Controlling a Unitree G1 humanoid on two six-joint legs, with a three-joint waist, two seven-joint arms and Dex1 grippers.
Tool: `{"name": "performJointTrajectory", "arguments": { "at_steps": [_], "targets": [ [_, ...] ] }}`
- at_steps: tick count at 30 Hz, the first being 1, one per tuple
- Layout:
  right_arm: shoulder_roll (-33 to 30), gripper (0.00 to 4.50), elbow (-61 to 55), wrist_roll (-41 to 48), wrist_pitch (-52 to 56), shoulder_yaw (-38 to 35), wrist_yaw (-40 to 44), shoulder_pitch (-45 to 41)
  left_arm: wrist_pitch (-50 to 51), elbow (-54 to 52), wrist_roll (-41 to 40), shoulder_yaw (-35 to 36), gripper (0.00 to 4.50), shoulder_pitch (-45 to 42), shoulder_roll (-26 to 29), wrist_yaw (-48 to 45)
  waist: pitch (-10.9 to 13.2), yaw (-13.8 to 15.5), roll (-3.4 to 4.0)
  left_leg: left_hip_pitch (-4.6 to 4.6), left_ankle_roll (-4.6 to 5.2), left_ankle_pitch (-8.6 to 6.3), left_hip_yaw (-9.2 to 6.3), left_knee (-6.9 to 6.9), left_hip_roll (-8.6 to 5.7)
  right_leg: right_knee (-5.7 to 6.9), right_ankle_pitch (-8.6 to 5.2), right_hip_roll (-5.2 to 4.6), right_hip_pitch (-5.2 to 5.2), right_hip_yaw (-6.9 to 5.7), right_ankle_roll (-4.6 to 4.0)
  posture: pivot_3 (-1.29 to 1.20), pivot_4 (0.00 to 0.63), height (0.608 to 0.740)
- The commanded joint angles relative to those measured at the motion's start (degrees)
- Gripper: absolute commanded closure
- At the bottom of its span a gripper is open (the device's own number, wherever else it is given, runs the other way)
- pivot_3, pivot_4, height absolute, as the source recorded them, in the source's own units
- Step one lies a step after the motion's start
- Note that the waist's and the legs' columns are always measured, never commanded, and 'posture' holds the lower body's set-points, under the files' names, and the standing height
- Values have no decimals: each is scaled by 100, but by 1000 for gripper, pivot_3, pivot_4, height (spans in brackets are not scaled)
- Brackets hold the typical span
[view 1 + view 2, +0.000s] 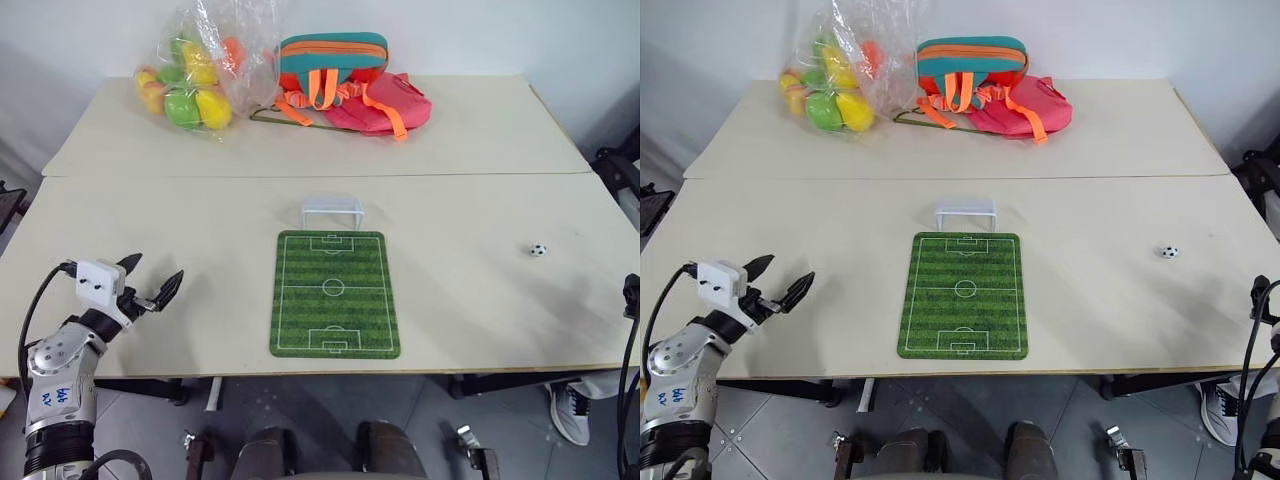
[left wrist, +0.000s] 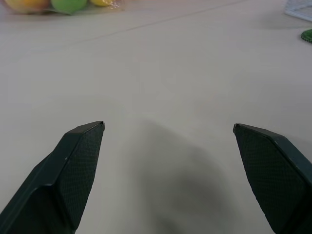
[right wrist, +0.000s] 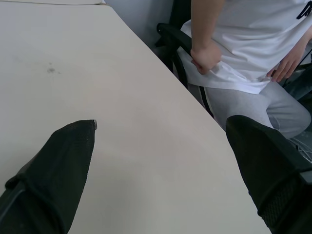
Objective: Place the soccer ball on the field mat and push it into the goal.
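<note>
Still off the field mat [image 1: 334, 294]: soccer ball [image 1: 538, 250] resting on bare table [image 1: 470, 300], well right of goal [image 1: 332, 211], nearer right gripper [image 3: 161, 161], spread wide and empty; left gripper [image 1: 150, 282] likewise

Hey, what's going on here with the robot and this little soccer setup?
Nothing is held yet. The soccer ball lies on the table, well to the right of the field mat. The goal stands at the mat's far end. The left gripper hovers open at the near left; the right gripper is open near the table's right edge.
</note>
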Motion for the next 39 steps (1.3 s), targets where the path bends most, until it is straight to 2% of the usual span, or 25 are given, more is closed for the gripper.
{"name": "performJointTrajectory", "arguments": {
  "at_steps": [1, 10, 15, 19, 24, 38, 39],
  "targets": [
    [-180, 27, -193, 109, 41, -133, 14, -7, -40, -94, -75, 16, 0, -35, 122, -126, 0, -1, 0, 0, 0, 0, 0, 0, 0, 0, 0, 0, 0, 0, 0, 0, 150, 740],
    [-464, 27, -458, 325, 803, 101, 548, -514, 560, -511, -220, -162, 0, -179, 242, -340, 0, -1, 1, 0, 0, 0, -3, 2, -1, 1, 0, -1, 1, 0, 0, 0, 150, 740],
    [-600, 27, -558, 393, 1395, 674, 1233, -1190, 184, -262, -227, -325, 0, -482, 339, -968, 0, -8, 1, 0, -1, 0, -7, 5, 2, 4, 0, 2, 2, -6, 0, 0, 150, 740],
    [-572, 27, -318, 107, 1570, 1588, 2055, -1712, 24, -349, -722, -508, 0, -657, 212, -1961, 0, -8, 1, -2, 0, 0, -8, 7, -2, 4, 0, 1, 2, -8, 0, 0, 150, 740],
    [-527, 27, 368, -93, 1511, 1950, 2266, -2082, -104, -342, -1074, -596, 0, -711, 131, -2682, 1, 23, 1, -13, -1, 0, -7, 13, -6, 7, 0, 1, 5, -28, 0, 0, 150, 740],
    [-223, 27, 1256, -138, 1725, 2009, 2416, -2168, -165, -845, -1079, -586, 0, -133, -62, -2568, 1, -13, 2, -10, -2, 1, -48, 17, -7, 2, 0, 0, 24, -42, 0, 0, 150, 740],
    [-203, 198, 1334, -157, 1698, 2013, 2412, -2202, -165, -863, -1090, -590, 0, -121, -66, -2567, 0, -14, 0, -5, -1, 1, -50, 18, -7, 0, 0, 0, 32, -43, 0, 0, 150, 740]
  ]
}}
